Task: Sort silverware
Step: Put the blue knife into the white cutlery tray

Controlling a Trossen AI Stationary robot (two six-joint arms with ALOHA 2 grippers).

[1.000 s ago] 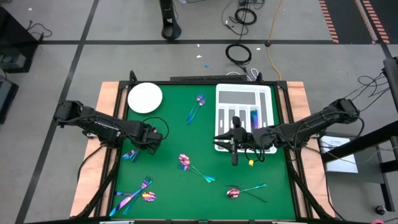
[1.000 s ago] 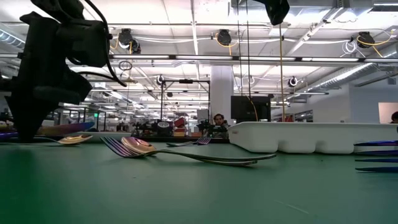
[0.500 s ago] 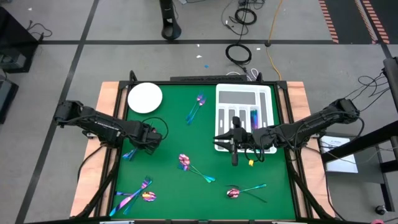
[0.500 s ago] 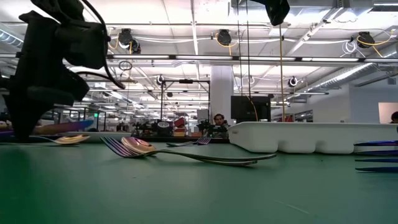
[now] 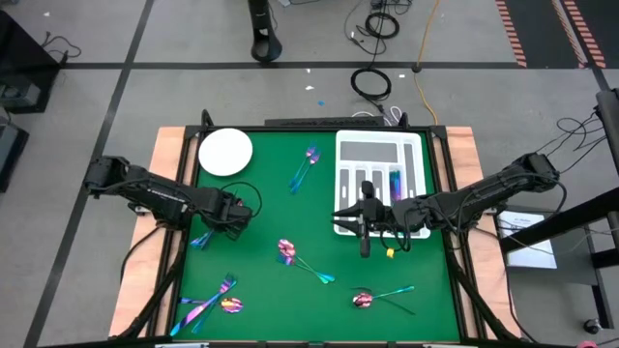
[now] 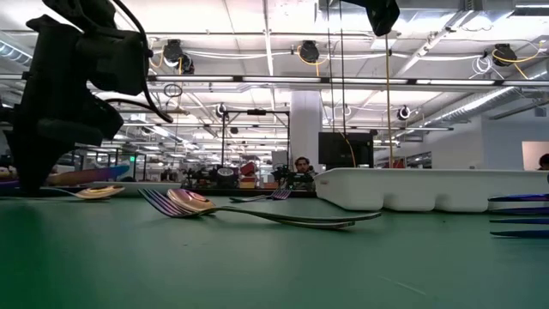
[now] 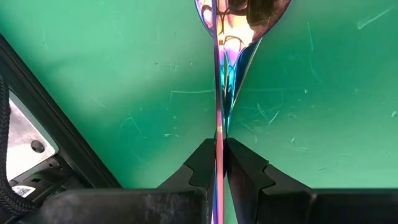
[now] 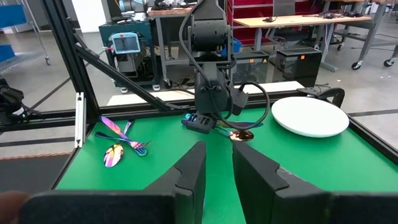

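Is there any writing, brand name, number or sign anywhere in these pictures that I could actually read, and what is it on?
No text can be read in any view.
White sticker beside the left gripper: print too small to read.
Small blue screen on a cart in the room: blurred, unreadable.
Paper sheet on the floor to the right of the table: too small to read.

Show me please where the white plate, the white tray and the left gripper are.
white plate (image 5: pixel 225 152), high view, its flat centre.
white tray (image 5: pixel 378 142), high view, its far rim.
left gripper (image 7: pixel 216 157), left wrist view, between its fingertips.
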